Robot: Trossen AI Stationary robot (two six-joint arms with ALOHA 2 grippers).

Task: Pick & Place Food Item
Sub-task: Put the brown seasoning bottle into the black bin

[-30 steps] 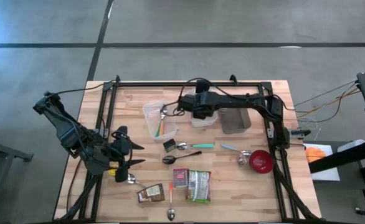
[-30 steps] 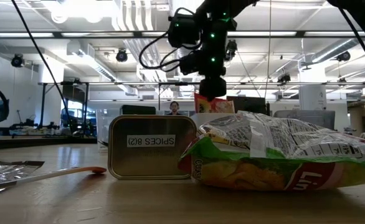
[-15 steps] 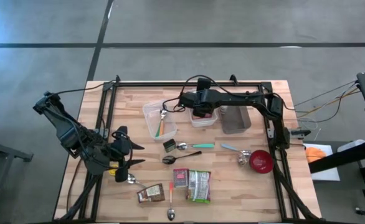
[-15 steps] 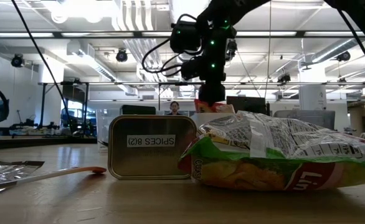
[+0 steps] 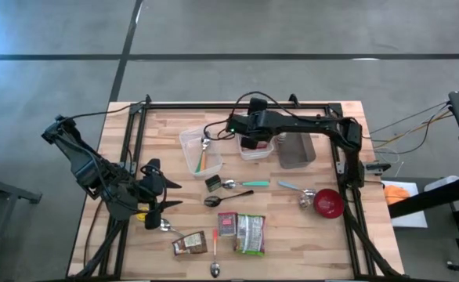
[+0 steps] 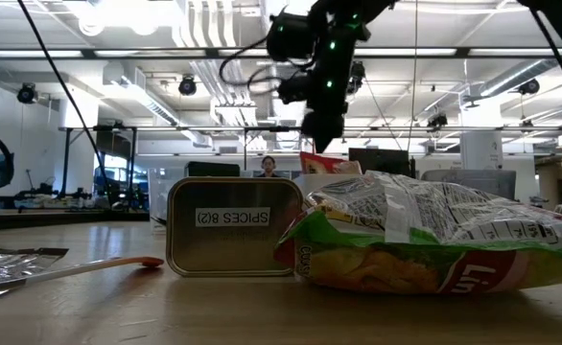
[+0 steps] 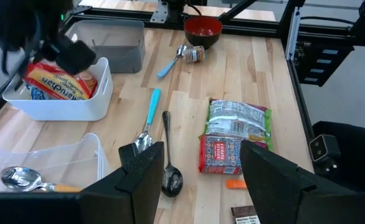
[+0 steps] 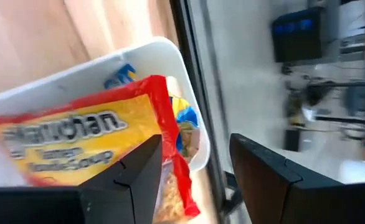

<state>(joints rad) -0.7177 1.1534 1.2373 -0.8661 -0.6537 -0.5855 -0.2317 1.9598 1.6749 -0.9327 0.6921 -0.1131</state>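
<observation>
A yellow-and-red noodle packet (image 8: 76,146) lies in the white bin (image 5: 258,151) at the table's far middle; in the low view its top edge (image 6: 329,161) shows behind the spice tin. My right gripper (image 6: 319,134) hangs open just above the packet, tilted and clear of it; the left wrist view shows it (image 7: 67,55) over the bin too. My left gripper (image 7: 198,180) waits open at the table's left side (image 5: 155,196), touching nothing.
A green bag (image 5: 251,233), a red packet (image 5: 227,225) and a brown packet (image 5: 189,244) lie near the front edge. Spoons (image 5: 237,185), a spice tin (image 5: 212,183), a clear container (image 5: 199,150), a grey bin (image 5: 296,150) and a red bowl (image 5: 328,203) stand around.
My right gripper dipped onto the noodle packet's top, then rose clear of it and tipped to a slant. The packet stays in the white bin.
</observation>
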